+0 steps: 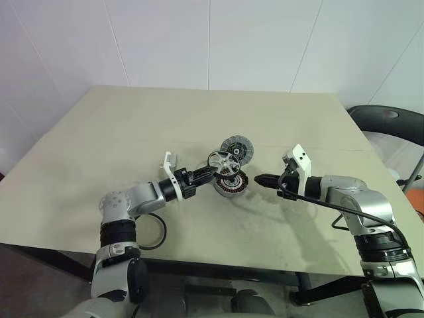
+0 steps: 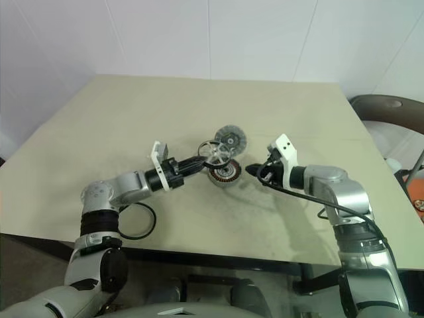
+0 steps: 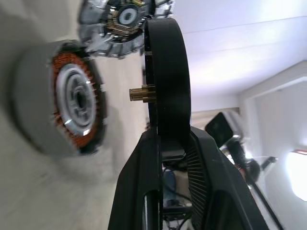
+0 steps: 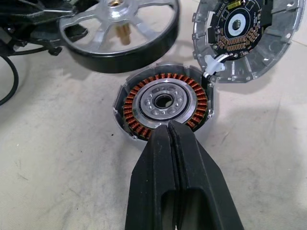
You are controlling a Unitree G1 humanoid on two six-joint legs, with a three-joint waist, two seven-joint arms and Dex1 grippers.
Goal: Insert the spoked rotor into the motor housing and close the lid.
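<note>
In the head views, your left gripper (image 1: 207, 175) clamps the rotor (image 1: 223, 161) by its rim, holding it above the housing (image 1: 230, 185) on the table (image 1: 99, 146). Your right gripper (image 1: 258, 179) is fully closed and empty, just beside the housing.

In the left wrist view, the rotor sits edge-on between the fingers (image 3: 144, 191).

In the right wrist view, the lid (image 4: 244, 38) lies open, beside the housing, whose copper windings are exposed.

Your left gripper (image 1: 211, 173) holds the spoked rotor (image 1: 223, 161) just above the motor housing (image 1: 231, 183); the lid (image 1: 237, 148) lies open beyond, right gripper (image 1: 258, 179) closed nearby.
</note>
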